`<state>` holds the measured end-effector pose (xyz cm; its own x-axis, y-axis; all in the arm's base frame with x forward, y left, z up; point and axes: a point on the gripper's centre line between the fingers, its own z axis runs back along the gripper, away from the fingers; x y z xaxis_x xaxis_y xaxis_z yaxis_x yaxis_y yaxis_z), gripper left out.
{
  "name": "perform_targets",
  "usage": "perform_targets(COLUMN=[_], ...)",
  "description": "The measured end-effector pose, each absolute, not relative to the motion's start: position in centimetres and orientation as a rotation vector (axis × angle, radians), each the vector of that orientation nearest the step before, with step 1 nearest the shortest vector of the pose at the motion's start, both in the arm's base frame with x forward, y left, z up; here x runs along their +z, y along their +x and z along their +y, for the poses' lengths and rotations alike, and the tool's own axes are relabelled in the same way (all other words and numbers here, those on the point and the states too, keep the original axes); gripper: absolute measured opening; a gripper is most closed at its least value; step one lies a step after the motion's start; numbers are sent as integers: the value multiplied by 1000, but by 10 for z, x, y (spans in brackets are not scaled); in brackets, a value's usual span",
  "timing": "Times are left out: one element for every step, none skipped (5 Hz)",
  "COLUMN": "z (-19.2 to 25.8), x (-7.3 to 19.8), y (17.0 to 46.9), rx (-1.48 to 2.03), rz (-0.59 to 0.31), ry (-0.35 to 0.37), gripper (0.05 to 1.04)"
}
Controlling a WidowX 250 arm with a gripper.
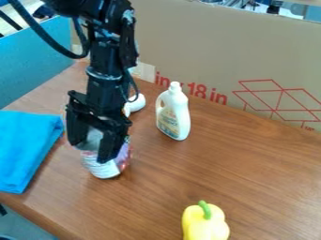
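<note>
The black gripper [93, 149] hangs down at the left of the table, over and around the upper part of a can [102, 167]. The can has a grey metal top and a white, red and purple label; its lower part shows below the gripper, and some of its side is hidden. Whether the can is gripped or lifted, I cannot tell. A cream bottle [177, 116] with a handle and a white cap stands upright to the right and farther back. Just behind the gripper, a white rounded object [136, 102] is partly hidden by the arm.
A blue cloth [24, 149] lies at the left edge of the wooden table [251, 173]. A yellow bell pepper [205, 224] with a green stem is at the front edge of the view. Cardboard [219, 51] walls off the back, and a blue panel [37, 58] borders the left.
</note>
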<state>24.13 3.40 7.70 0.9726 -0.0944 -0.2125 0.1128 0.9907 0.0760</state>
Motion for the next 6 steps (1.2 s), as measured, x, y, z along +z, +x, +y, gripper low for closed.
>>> perform_targets(z=[22, 9, -10, -57, -100, -114], x=[86, 86, 91, 98, 106, 110], y=[242, 245, 242, 238, 231, 227], rx=[-128, -165, -217, -318, -430, -456], rz=[176, 159, 118, 109, 82, 69], ry=[90, 67, 25, 38, 56, 79], gripper=[1001, 1001, 1001, 1001, 1001, 1001])
